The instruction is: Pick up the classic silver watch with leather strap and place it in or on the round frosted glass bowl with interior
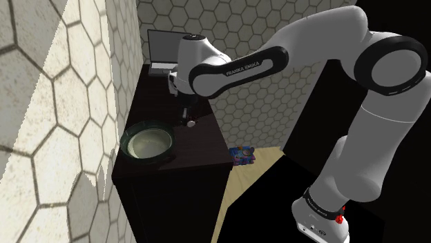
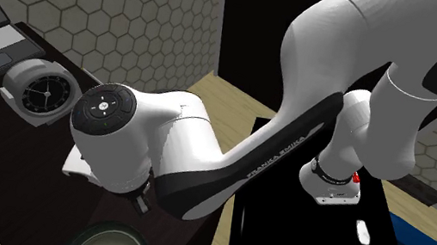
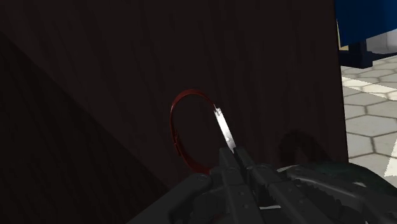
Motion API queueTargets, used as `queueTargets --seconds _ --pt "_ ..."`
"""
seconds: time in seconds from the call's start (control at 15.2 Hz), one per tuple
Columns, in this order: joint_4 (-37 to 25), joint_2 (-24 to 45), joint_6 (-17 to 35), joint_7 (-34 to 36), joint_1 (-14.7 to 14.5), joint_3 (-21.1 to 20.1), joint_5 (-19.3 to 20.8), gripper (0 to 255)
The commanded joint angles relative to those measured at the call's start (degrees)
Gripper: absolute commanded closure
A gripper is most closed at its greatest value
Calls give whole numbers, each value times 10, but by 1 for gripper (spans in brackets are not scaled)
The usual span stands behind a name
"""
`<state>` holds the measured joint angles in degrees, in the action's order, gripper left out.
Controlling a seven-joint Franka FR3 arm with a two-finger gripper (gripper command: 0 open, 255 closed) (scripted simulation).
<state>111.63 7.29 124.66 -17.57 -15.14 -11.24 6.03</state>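
Wrist view has the claw [image 3: 238, 159] clenched on the watch [image 3: 224, 127]. The two black fingers pinch the thin silver case edge-on, and the dark red strap loops out past the tips in a ring. It's a narrow pinch, right at the fingertips, so I'd treat it as a grip that could slip or let the watch swivel. In the shoulder view the claw [image 1: 188, 116] points straight down with the watch [image 1: 191, 124] sitting at its tips, very low over the dark table [image 1: 207, 148]. I honestly can't tell if it's touching the top or just clear of it. The bowl [image 1: 126, 146] is close by on the same table, toward that view's lower left, with a dark rim and a pale inside. My take is to go straight up first so the strap clears the surface, then slide across slowly with no wrist twisting. Get centred over the pale middle, come down low inside the rim, and only then let go, so the watch doesn't bounce off the edge. The laptop [image 1: 164, 50] at the back and the clock [image 2: 39, 89] lie away from that path, so they're nothing to worry about.
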Motion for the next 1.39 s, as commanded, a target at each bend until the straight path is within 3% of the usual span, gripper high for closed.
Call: queueTargets --seconds 0.0,0.99,1.32 --pt "-8 -6 -14 -2 0 0 -2 255" --pt "-92 -31 -122 -14 1 -2 -13 255" --pt "-196 42 -160 48 -37 -25 12 255"
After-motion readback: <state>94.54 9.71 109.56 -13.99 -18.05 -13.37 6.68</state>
